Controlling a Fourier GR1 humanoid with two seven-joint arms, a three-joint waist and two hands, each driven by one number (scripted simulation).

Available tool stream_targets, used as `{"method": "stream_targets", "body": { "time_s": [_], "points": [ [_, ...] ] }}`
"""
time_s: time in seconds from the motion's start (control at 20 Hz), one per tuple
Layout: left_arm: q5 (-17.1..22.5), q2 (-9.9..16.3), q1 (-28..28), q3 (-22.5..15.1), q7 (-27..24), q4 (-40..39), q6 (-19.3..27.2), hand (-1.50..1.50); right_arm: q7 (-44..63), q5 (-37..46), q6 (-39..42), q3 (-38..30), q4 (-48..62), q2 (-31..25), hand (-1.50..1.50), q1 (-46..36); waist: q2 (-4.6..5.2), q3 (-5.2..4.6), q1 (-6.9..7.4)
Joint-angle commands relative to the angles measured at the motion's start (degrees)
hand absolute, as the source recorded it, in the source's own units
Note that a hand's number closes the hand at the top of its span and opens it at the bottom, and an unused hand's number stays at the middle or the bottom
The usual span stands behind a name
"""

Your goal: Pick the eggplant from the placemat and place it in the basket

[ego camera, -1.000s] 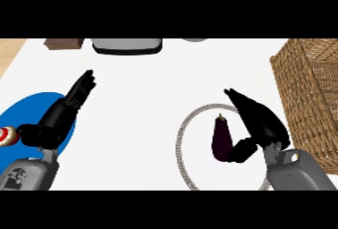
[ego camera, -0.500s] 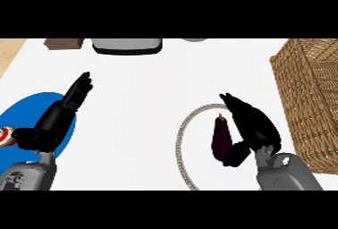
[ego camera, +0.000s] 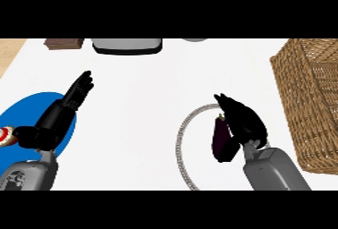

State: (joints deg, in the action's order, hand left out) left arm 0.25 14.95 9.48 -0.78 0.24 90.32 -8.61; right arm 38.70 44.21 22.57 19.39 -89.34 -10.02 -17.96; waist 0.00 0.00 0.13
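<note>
A dark purple eggplant (ego camera: 222, 138) lies lengthwise on a white round placemat with a grey rim (ego camera: 181, 141) at the lower middle right. My right hand (ego camera: 241, 120) sits right against the eggplant's right side, fingers stretched forward past its top end, hiding part of the placemat. The wicker basket (ego camera: 310, 94) stands at the right edge, just beyond that hand. My left hand (ego camera: 63, 112) rests open at the left, fingers pointing up the counter, over the edge of a blue plate (ego camera: 30, 112).
A small red and white object (ego camera: 5, 136) lies on the blue plate at the left edge. Along the back stand a grey appliance (ego camera: 127, 45), a brown block (ego camera: 64, 43) and a grey round thing (ego camera: 194, 39). White counter spreads through the middle.
My right hand has slid left and closer in against the eggplant's side. The left hand has barely shifted, and the eggplant lies where it was.
</note>
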Motion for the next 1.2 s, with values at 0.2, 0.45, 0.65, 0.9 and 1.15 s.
{"method": "stream_targets", "body": {
  "time_s": [0.2,0.45,0.65,0.9,1.15],
  "points": [
    [-1.89,-2.23,0.37,0.95,2.06,0.57,-0.44,0.00,-1.92,2.30,3.55,-4.11,2.39,0.01,-1.50,-0.40,-0.03,0.00,-0.13],
    [-0.50,-1.03,0.49,3.20,0.22,-0.25,-3.20,0.00,-7.07,7.28,-5.07,-2.12,11.89,2.33,-1.50,2.11,0.02,0.01,0.02],
    [-1.07,-1.86,-1.65,2.80,-0.57,0.44,-3.92,0.00,-6.75,7.04,-3.45,-2.80,14.58,4.54,-1.50,1.05,0.01,0.01,0.13],
    [-2.26,-3.47,-1.03,2.38,1.94,3.80,-2.32,0.00,-7.24,7.26,-0.75,-0.49,11.32,5.44,-1.50,4.91,-0.06,0.01,-0.01],
    [-2.38,-2.92,2.35,4.22,1.53,-0.15,-2.99,0.00,-9.18,7.96,0.86,-0.89,13.29,4.92,1.50,4.12,0.00,0.01,-0.12]
  ]
}}
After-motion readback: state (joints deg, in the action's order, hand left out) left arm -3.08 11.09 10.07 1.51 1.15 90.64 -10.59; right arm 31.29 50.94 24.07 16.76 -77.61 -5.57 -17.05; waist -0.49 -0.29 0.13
